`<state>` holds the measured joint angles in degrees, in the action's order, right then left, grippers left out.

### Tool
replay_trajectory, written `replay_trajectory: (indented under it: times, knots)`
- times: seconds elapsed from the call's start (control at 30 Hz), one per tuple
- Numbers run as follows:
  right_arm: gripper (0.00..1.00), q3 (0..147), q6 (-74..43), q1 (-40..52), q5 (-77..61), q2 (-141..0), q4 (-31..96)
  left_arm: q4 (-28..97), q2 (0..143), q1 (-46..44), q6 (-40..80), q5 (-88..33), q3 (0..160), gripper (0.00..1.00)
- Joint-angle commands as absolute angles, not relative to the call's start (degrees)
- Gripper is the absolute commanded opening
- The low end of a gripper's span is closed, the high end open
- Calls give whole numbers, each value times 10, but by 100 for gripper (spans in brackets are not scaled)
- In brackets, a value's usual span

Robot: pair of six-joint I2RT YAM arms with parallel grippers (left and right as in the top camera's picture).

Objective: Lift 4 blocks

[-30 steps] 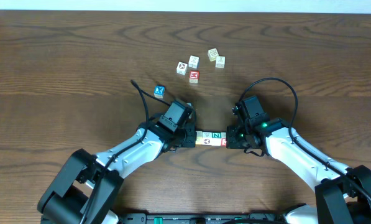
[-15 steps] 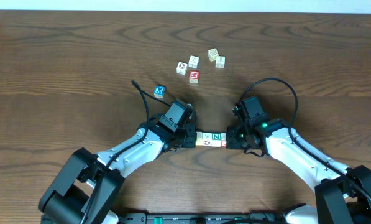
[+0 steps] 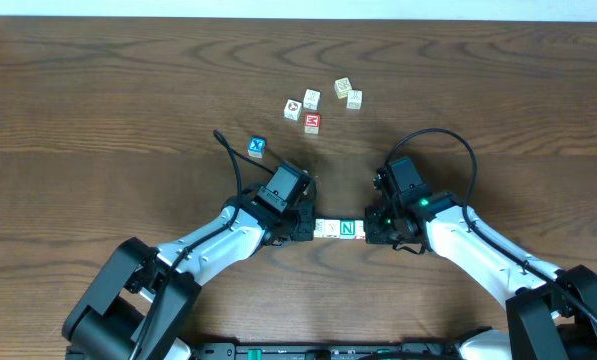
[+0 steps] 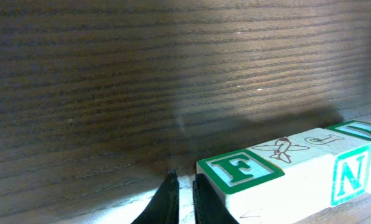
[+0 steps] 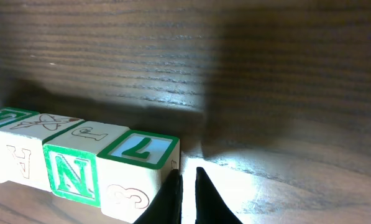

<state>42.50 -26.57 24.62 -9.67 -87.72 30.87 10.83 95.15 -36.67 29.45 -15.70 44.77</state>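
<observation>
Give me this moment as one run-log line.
left gripper: shut, at F end | right gripper: shut, at 3 end | blocks: four in row

likely a robotics lab: two arms (image 3: 213, 240) at a wood-grain table (image 3: 98, 100).

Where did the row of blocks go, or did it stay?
Yes, it moved. The row of blocks shifted slightly toward the robot, away from the blue cube, which stayed put.
</observation>
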Motion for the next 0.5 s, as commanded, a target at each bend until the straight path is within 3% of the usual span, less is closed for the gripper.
replay_trajectory:
  times: [0.0, 0.47]
  knots:
    - [8, 425, -270, 259, -108, -879, 316, 111, 955, -378, 281, -170, 471, 12]
    - [6, 425, -270, 259, -27, -879, 340, 125, 955, -378, 258, -123, 471, 13]
